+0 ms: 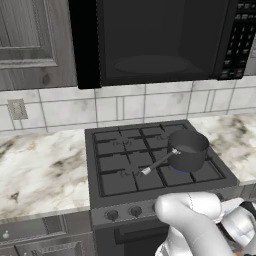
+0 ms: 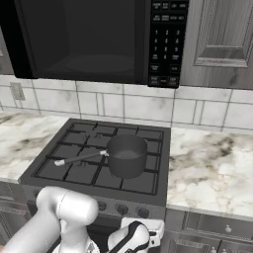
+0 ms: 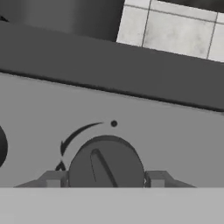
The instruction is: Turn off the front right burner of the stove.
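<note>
Gripper (image 3: 105, 179): fingers (image 3: 52, 179) spread to either side of a round knob (image 3: 106, 164) on the stove (image 1: 100, 172) front panel, seemingly placed to pinch and twist it. Front right burner (image 1: 181, 171): blue glow under a pot (image 1: 187, 149), at the stove's near right corner.

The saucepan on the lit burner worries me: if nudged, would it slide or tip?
The saucepan sits flat on the grate bars, so it would probably scrape, not roll. Its long handle might make it pivot.
</note>
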Controlling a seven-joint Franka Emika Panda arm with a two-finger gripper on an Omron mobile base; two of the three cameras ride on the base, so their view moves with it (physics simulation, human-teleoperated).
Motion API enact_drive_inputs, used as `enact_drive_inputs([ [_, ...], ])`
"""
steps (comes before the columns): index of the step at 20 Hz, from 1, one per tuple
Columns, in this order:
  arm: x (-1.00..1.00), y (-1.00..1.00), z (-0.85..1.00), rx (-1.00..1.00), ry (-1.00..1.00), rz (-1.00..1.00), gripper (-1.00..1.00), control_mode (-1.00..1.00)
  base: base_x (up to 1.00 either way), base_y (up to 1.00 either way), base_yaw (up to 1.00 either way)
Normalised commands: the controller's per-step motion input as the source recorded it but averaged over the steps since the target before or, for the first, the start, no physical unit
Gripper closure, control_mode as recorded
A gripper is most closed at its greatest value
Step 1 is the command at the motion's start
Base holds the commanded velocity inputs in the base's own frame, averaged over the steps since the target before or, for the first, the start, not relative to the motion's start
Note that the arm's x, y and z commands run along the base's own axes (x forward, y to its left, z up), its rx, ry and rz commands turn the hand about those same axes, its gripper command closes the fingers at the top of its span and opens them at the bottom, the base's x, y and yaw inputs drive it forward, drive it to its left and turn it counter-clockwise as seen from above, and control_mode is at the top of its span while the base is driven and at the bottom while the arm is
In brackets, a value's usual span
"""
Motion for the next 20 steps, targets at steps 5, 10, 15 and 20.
enact_drive_inputs([
  [5,-0.02,0.00,0.01,0.47,0.00,-0.12,1.00,-1.00,0.00,0.00,0.00],
  [10,0.00,0.00,0.04,0.47,0.02,-0.13,1.00,-1.00,0.00,0.00,0.00],
  [15,0.00,0.00,0.04,0.47,0.04,-0.14,1.00,-1.00,0.00,0.00,0.00],
  [20,0.00,0.00,0.08,0.46,0.07,-0.16,1.00,-1.00,0.00,0.00,0.00],
])
